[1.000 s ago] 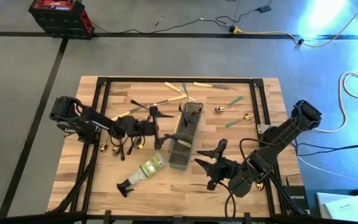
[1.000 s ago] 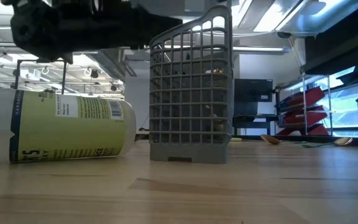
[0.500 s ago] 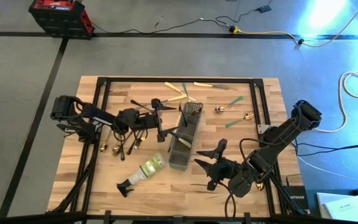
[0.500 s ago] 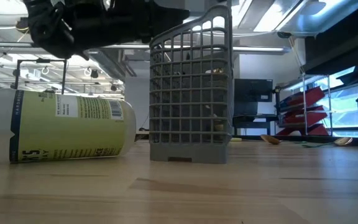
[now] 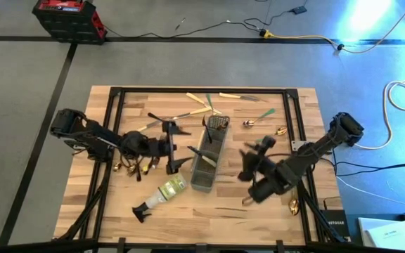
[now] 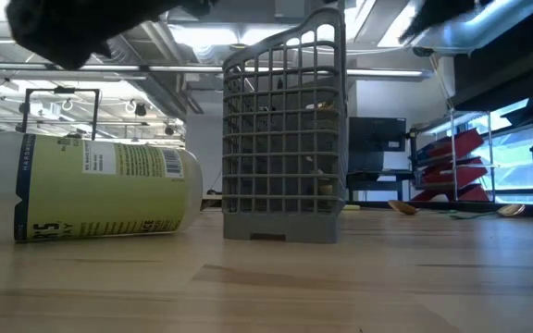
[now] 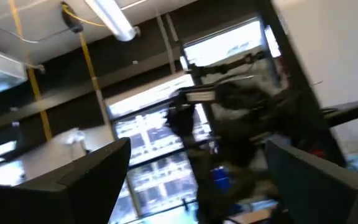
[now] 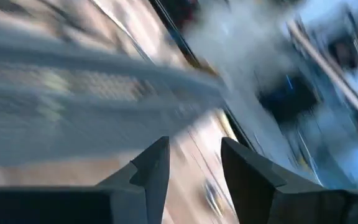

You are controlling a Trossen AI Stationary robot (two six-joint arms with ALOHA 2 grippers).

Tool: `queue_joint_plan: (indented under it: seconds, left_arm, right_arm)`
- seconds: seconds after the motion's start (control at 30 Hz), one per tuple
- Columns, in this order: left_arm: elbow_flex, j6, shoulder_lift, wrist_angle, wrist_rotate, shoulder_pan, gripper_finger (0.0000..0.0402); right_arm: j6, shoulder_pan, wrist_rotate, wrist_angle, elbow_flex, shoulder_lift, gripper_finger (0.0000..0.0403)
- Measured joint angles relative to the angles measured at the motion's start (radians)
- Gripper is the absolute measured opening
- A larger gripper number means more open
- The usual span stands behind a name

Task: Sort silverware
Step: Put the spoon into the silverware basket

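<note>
High view: the left gripper (image 5: 172,146) sits just left of the grey mesh caddy (image 5: 209,158), fingers spread wide with nothing between them. The right gripper (image 5: 253,160) sits to the caddy's right, with a visible gap between its fingers; whether it carries anything cannot be determined. The silverware (image 5: 206,104) lies scattered on the table (image 5: 188,211) beyond the caddy, with further pieces (image 5: 133,169) under the left arm and a spoon (image 5: 294,206) at the right edge. A spray bottle (image 5: 162,194) lies on its side near the caddy.

Low view: the caddy (image 6: 285,139) stands upright beside the lying bottle (image 6: 95,190) (spoons (image 6: 403,207) lie farther back).

Left wrist view: both fingers (image 7: 86,180) stand well apart, nothing held.

Right wrist view: fingers (image 8: 151,171) are parted by a narrow gap; background blurred.
</note>
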Motion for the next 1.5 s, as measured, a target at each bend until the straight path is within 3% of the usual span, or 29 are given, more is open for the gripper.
queue_joint_plan:
  seconds: [0.13, 0.23, 0.43, 0.6, 0.77, 0.93, 1.13, 1.3, 1.5]
  left_arm:
    - [-0.071, -0.085, -0.007, 0.038, 0.013, 0.005, 0.0356]
    - [-0.133, -0.172, -0.007, 0.076, 0.013, 0.032, 0.0356]
    - [-0.188, -0.224, -0.007, 0.059, 0.037, 0.051, 0.0356]
    - [-0.216, -0.224, -0.007, 0.043, 0.106, 0.044, 0.0356]
    - [-0.249, -0.227, -0.007, 0.04, 0.11, 0.044, 0.0356]
    - [-0.255, -0.227, -0.007, 0.042, 0.11, 0.044, 0.0356]
    - [-0.255, -0.228, -0.007, 0.04, 0.11, 0.044, 0.0356]
    - [-0.255, -0.228, -0.007, 0.04, 0.111, 0.044, 0.0356]
    - [-0.255, -0.227, -0.007, 0.034, 0.115, 0.044, 0.0356]
  right_arm:
    - [0.135, -0.129, -0.207, -0.183, -0.019, -0.037, 0.0128]
    - [0.015, -0.289, -0.363, -0.18, -0.043, -0.078, 0.0128]
    - [-0.625, -0.678, -0.55, -0.017, -0.1, -0.106, 0.0128]
    - [-1.198, -0.97, -0.804, 0.152, -0.208, -0.105, 0.0113]
    - [-1.534, -1.125, -0.879, 0.318, -0.287, -0.105, 0.0093]
    - [-1.724, -1.167, -0.942, 0.45, -0.315, -0.103, 0.0088]
    - [-1.776, -1.208, -0.936, 0.467, -0.324, -0.074, 0.0088]
    - [-1.776, -1.239, -0.925, 0.469, -0.324, 0.026, 0.0088]
    - [-1.825, -1.24, -0.827, 0.545, -0.324, 0.145, 0.0088]
